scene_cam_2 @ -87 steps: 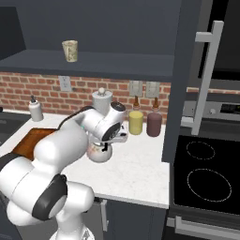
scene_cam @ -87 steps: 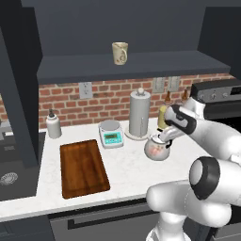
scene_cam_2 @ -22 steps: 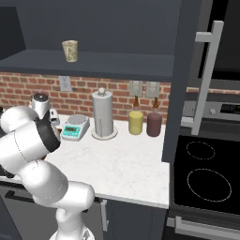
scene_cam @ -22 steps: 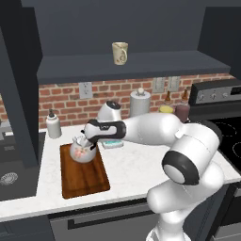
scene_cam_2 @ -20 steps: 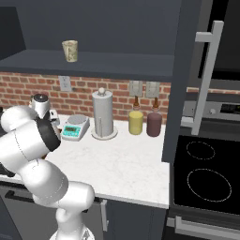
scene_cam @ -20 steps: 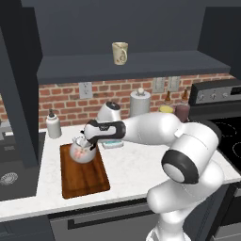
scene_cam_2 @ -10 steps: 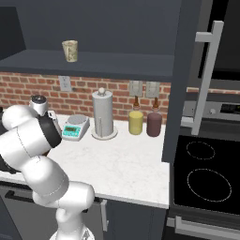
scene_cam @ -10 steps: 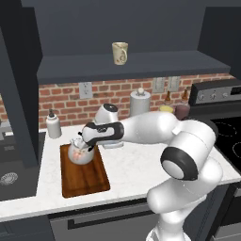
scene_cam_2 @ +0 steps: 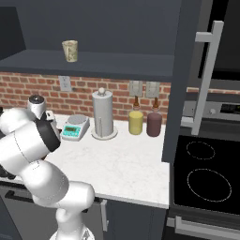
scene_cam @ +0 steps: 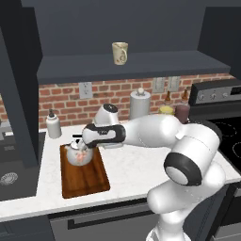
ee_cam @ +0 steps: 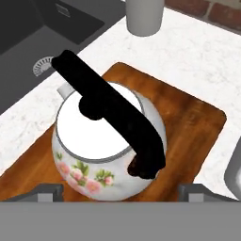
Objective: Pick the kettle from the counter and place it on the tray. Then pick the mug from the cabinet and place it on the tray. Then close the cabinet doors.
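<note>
The white floral kettle [scene_cam: 78,156] stands upright on the dark-brown tray [scene_cam: 90,181] at the left of the counter [scene_cam: 141,164]. Just above it, my gripper [scene_cam: 85,145] is open. In the hand view the fingertips [ee_cam: 46,190] stand wide apart on either side of the kettle [ee_cam: 103,146], clear of its arched black handle [ee_cam: 113,117], with the tray [ee_cam: 188,117] underneath. The cream mug [scene_cam: 119,52] sits on the cabinet shelf [scene_cam: 155,63], also seen as the mug [scene_cam_2: 70,50] from the right. A cabinet door [scene_cam_2: 187,79] hangs open at the right.
A soap bottle [scene_cam: 53,126] stands behind the tray and a sink [scene_cam: 9,176] lies to its left. A paper-towel cylinder [scene_cam_2: 103,115], a scale [scene_cam_2: 75,127], a yellow canister [scene_cam_2: 136,122] and a dark jar [scene_cam_2: 153,123] line the brick wall. The stove [scene_cam_2: 206,178] is at the right.
The jaws have opened wide and let go of the kettle's handle; the kettle rests on the tray. The arm has barely moved in the last second.
</note>
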